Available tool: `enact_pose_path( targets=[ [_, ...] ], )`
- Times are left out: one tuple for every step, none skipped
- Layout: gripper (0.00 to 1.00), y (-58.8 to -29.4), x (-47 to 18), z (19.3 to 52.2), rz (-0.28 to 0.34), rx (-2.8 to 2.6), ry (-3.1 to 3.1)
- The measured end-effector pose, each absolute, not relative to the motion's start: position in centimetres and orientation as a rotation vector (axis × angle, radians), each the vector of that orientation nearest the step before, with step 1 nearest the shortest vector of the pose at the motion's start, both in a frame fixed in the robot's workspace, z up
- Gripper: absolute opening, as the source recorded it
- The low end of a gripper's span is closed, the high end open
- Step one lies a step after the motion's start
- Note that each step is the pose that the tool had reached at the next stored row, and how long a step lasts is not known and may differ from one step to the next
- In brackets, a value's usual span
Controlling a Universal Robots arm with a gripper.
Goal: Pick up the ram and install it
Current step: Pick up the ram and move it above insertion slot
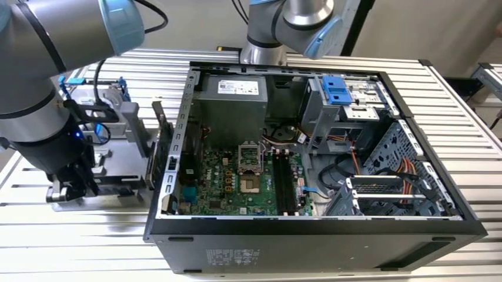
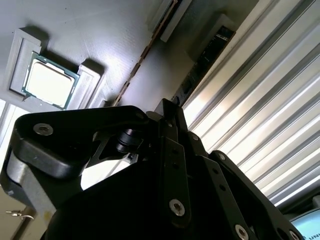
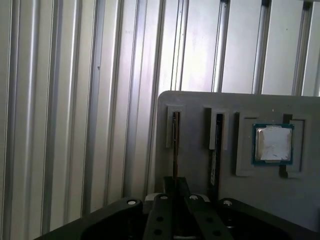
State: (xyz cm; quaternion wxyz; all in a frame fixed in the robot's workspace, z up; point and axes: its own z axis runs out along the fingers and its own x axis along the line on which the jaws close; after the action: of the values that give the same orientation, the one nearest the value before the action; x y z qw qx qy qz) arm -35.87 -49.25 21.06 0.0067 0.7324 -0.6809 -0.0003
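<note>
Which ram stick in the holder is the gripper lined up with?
The ram farther from the CPU; the gripper sits in line with its edge. The other stick stands between it and the CPU.

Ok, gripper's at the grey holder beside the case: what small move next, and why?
Probably lift straight up a touch. The gripper lines up with the ram standing on edge in its slot of the grey holder, and the fingers are closed on it.

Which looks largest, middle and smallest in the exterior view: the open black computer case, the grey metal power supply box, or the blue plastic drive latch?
Largest to smallest:
1. open black computer case
2. grey metal power supply box
3. blue plastic drive latch
</note>
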Motion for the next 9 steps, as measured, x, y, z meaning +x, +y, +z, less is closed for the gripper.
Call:
enact_pose_path(
  targets=[
    [0.00,-49.24,-35.88,21.14,-0.001,2.291,-2.130],
    [0.00,-49.24,-35.87,21.20,-0.001,2.291,-2.130],
    [0.00,-49.24,-35.88,21.25,-0.001,2.291,-2.130],
    [0.00,-49.24,-35.88,21.31,-0.001,2.291,-2.130],
    [0.00,-49.25,-35.88,21.37,-0.001,2.291,-2.130],
    [0.00,-49.25,-35.88,21.41,-0.001,2.291,-2.130],
    [0.00,-49.24,-35.88,21.43,-0.001,2.291,-2.130],
    [0.00,-49.25,-35.88,21.49,-0.001,2.291,-2.130],
    [0.00,-49.25,-35.88,21.56,-0.001,2.291,-2.130]
  ],
)
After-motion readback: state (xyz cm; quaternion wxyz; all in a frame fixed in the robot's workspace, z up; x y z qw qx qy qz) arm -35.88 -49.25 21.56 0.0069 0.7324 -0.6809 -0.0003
